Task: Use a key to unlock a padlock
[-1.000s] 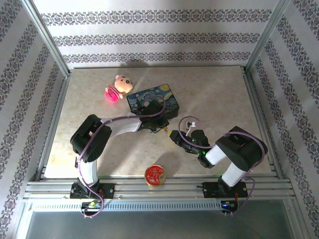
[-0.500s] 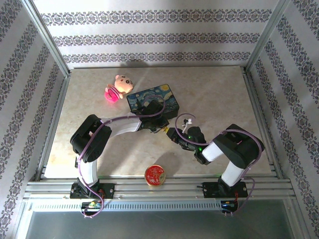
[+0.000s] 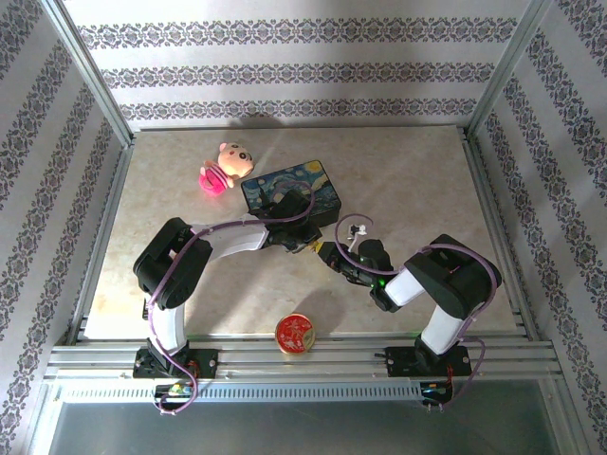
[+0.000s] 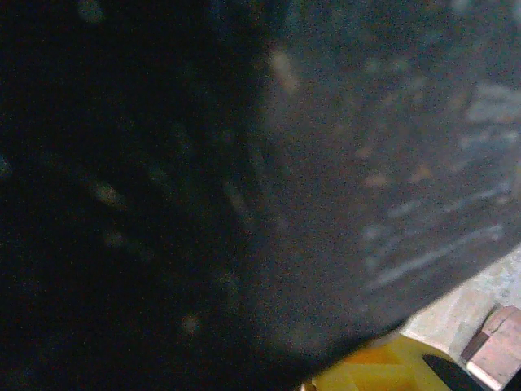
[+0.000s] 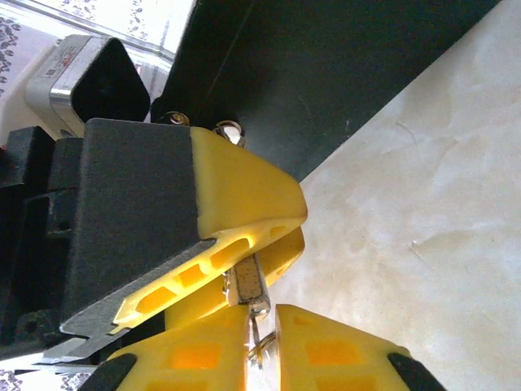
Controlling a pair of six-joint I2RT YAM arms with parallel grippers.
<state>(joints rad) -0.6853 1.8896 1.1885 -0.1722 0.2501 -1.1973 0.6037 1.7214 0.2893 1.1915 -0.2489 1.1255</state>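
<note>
The pale marbled counter [image 3: 408, 180] carries two arms. Both reach toward its middle, the left arm [image 3: 223, 239] from the near left and the right arm [image 3: 446, 280] from the near right. Just behind the left arm's wrist lies a dark blue painted box [image 3: 318, 180], partly covered by that wrist. A pink plush toy [image 3: 224, 168] sits just left of the box, and a round red-gold tin [image 3: 295, 333] stands well apart, at the near edge between the two bases.

The two sets of jaws meet tip to tip just in front of the box. In the right wrist view the left jaws' yellow fingers [image 5: 244, 199] are pinched on the padlock [image 5: 246, 283], a tiny brass-grey block held off the counter. The right jaws' yellow fingers [image 5: 195, 354] stand nearly closed below it. In the narrow gap between them is a silvery loop [image 5: 259, 344] that touches the padlock's lower end. Whether that loop is key or shackle cannot be told.

The left wrist view shows a dark blur close to the lens.
</note>
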